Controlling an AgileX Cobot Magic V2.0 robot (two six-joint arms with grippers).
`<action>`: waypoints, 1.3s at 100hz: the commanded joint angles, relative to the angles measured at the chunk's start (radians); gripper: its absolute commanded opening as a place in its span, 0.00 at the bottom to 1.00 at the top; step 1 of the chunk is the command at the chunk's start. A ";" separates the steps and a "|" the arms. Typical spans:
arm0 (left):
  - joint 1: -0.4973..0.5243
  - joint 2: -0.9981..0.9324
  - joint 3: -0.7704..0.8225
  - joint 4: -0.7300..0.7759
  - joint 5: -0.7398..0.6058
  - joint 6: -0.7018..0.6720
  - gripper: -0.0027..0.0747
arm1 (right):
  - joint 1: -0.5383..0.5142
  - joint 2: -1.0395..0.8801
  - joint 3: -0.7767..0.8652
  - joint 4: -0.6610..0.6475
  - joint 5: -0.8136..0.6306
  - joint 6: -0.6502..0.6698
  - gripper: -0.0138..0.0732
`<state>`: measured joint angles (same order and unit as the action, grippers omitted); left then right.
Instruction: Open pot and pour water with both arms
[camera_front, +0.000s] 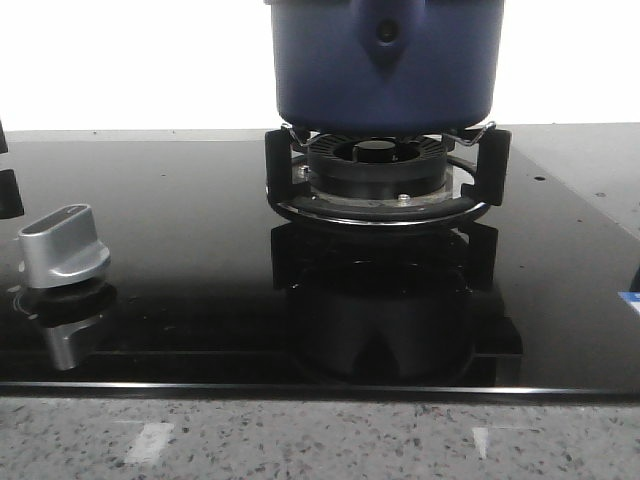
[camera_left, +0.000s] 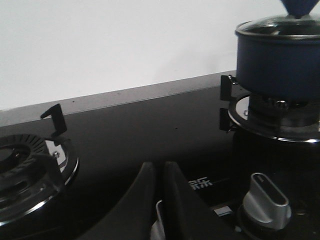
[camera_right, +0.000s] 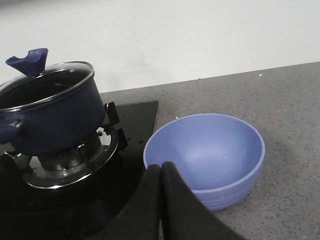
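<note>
The dark navy pot (camera_front: 385, 60) stands on the burner grate (camera_front: 385, 170) at the back middle of the black glass hob. It also shows in the left wrist view (camera_left: 279, 62) and the right wrist view (camera_right: 47, 117). A glass lid (camera_right: 45, 85) with a blue knob (camera_right: 29, 61) covers it. My left gripper (camera_left: 160, 167) is shut and empty, low over the hob, left of the pot. My right gripper (camera_right: 161, 169) is shut and empty, right of the pot, in front of a lighter blue bowl (camera_right: 205, 157). Neither gripper shows in the front view.
A silver stove knob (camera_front: 62, 245) sits at the hob's front left, also in the left wrist view (camera_left: 267, 200). A second burner (camera_left: 25, 165) lies further left. The bowl stands on the grey speckled counter (camera_right: 290, 150) right of the hob. A white wall is behind.
</note>
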<state>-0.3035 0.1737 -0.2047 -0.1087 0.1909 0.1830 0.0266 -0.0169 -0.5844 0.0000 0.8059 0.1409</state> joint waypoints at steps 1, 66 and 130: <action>0.026 -0.027 0.045 0.036 -0.164 -0.068 0.01 | 0.000 0.002 -0.019 0.000 -0.073 -0.011 0.07; 0.114 -0.174 0.236 0.034 0.054 -0.102 0.01 | 0.000 0.002 -0.019 0.000 -0.073 -0.011 0.07; 0.114 -0.204 0.236 -0.037 0.091 -0.102 0.01 | 0.000 0.002 -0.019 0.000 -0.073 -0.011 0.07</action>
<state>-0.1911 -0.0042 0.0002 -0.1290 0.3266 0.0923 0.0266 -0.0169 -0.5844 0.0000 0.8081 0.1409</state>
